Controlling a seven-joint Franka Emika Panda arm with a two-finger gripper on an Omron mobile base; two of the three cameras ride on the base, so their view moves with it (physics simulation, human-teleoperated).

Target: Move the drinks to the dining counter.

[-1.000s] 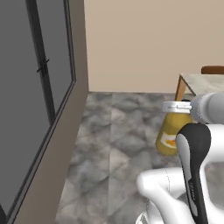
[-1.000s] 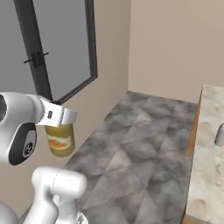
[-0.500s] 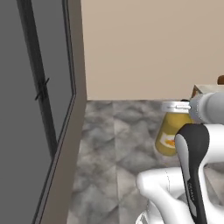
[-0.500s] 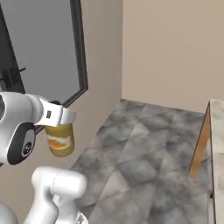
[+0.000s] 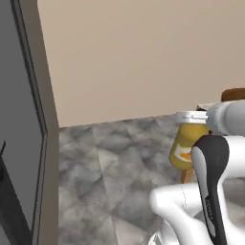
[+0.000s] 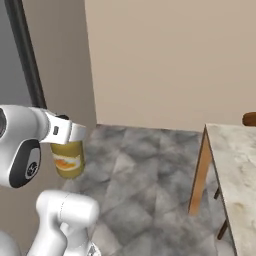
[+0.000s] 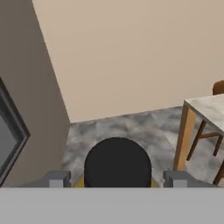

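Note:
The orange-juice bottle [image 5: 183, 149] hangs above the floor with my gripper [image 5: 191, 117] shut on its neck. From the right base view the same bottle [image 6: 67, 161] shows its orange label below the gripper [image 6: 68, 132]. In the hand view its black cap [image 7: 117, 163] sits between the two fingertips [image 7: 57, 179] of the gripper [image 7: 116, 178]. The dining counter [image 6: 236, 165] with marble top and wooden legs stands to the right; its corner [image 7: 207, 105] also shows in the hand view. The other drinks are out of view.
A beige wall runs straight ahead. A dark-framed glass door [image 5: 21, 143] stands on the left. Grey stone floor [image 6: 145, 195] lies between me and the counter. A brown chair back [image 6: 249, 119] rises behind the counter.
The whole picture has swung: the base has turned, so the door slid left and the wall fills the front. The bottle stays in the gripper, unchanged.

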